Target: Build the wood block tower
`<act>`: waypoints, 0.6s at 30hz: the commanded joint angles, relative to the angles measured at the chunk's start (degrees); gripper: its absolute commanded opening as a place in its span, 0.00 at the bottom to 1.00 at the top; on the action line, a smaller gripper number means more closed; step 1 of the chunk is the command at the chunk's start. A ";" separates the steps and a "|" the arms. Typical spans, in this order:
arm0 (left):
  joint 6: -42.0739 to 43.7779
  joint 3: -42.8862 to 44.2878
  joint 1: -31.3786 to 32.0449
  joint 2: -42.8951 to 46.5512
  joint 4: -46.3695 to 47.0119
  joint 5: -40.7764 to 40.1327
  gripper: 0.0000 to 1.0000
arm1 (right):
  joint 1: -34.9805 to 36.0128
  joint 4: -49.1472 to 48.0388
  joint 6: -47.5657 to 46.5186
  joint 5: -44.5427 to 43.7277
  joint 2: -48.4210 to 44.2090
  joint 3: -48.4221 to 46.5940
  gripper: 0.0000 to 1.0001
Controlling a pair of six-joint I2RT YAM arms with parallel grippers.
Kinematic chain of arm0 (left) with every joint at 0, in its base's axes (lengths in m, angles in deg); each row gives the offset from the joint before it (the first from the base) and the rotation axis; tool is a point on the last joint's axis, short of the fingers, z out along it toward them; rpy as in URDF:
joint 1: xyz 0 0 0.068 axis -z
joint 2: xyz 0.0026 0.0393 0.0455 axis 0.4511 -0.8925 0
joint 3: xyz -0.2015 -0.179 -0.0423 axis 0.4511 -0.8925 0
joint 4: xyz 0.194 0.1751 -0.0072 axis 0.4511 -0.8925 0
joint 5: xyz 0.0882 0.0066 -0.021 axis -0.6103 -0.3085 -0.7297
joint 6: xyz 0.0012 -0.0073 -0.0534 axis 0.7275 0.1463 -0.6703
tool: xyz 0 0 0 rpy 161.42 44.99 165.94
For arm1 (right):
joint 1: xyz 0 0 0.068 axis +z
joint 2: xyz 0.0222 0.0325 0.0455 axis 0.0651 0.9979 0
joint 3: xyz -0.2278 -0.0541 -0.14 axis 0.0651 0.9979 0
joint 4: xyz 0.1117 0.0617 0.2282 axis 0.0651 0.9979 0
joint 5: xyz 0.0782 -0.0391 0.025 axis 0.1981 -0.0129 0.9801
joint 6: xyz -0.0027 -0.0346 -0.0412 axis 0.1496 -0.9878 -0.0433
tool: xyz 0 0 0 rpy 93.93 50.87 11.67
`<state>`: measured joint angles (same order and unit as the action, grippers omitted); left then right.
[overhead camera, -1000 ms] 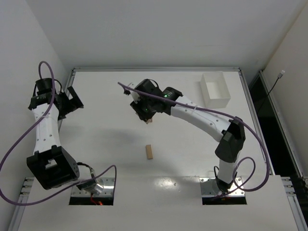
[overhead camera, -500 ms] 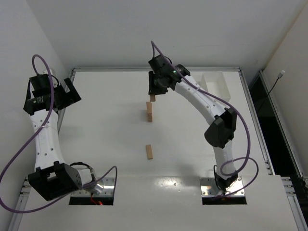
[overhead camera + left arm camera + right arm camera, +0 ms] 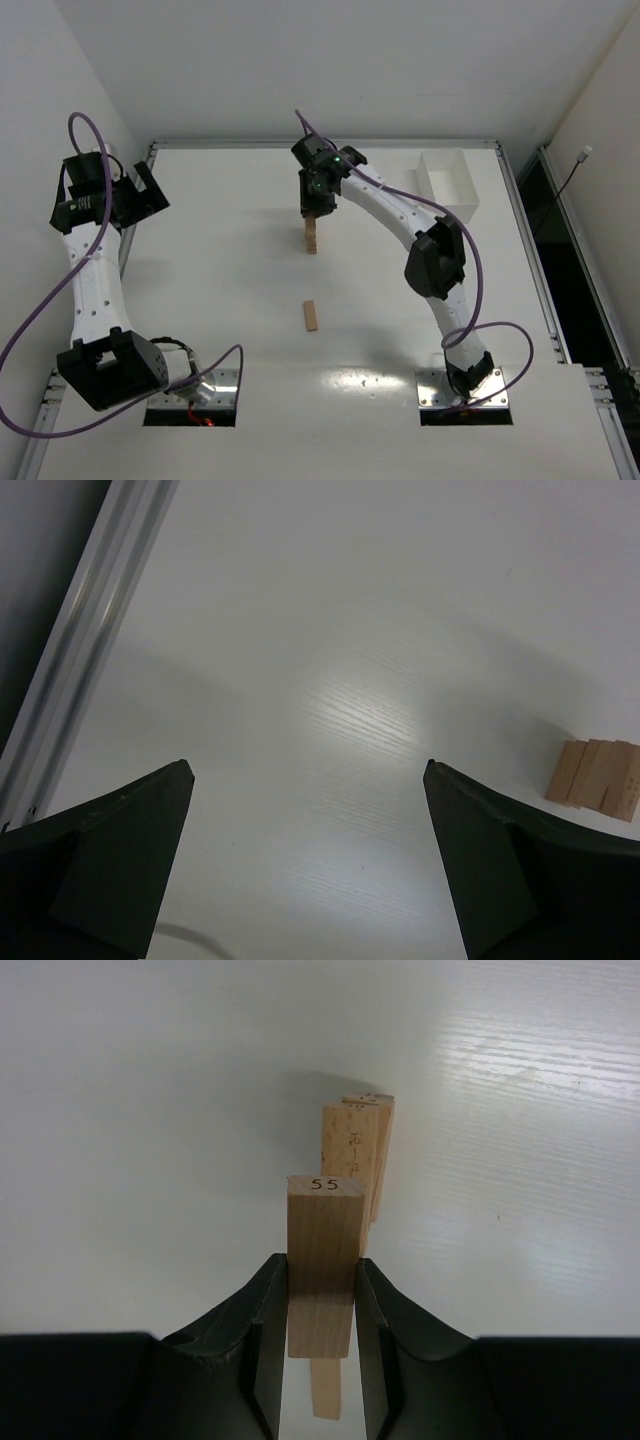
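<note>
Right gripper reaches over the far middle of the table, pointing down. Held block is pinched by its long sides between the two fingers, with a printed "55" on its free end. It is directly over the tower, a short narrow stack of tan blocks standing mid-table. In the right wrist view the tower's top shows just past the held block, and a paler strip of wood shows in the gap between the fingers. Whether the held block rests on the stack or hangs just above it I cannot tell from either view. Loose block lies flat on the table, nearer the arm bases, well apart from the tower and roughly in line with it. Left gripper is raised by the far left edge of the table, jaws spread wide and gripping no block. Its wrist view looks down on the white table top, with the metal rail at left and the tower at the right edge, partly cut off. White bin sits near the far right corner, well apart from the tower.
</note>
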<state>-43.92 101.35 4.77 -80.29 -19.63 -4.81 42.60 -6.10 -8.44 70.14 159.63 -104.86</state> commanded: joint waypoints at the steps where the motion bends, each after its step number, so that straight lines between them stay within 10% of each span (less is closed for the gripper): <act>1: -0.60 2.64 0.51 -0.04 0.70 0.00 1.00 | 0.15 -1.01 -0.40 -1.08 0.82 -1.66 0.00; 18: -1.13 2.11 0.51 -0.04 1.23 0.00 1.00 | 0.15 -2.06 -3.74 -3.28 5.91 -5.08 0.00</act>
<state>-44.35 101.72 4.77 -80.40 -19.69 -4.81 42.60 -6.73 -11.07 68.15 165.40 -105.98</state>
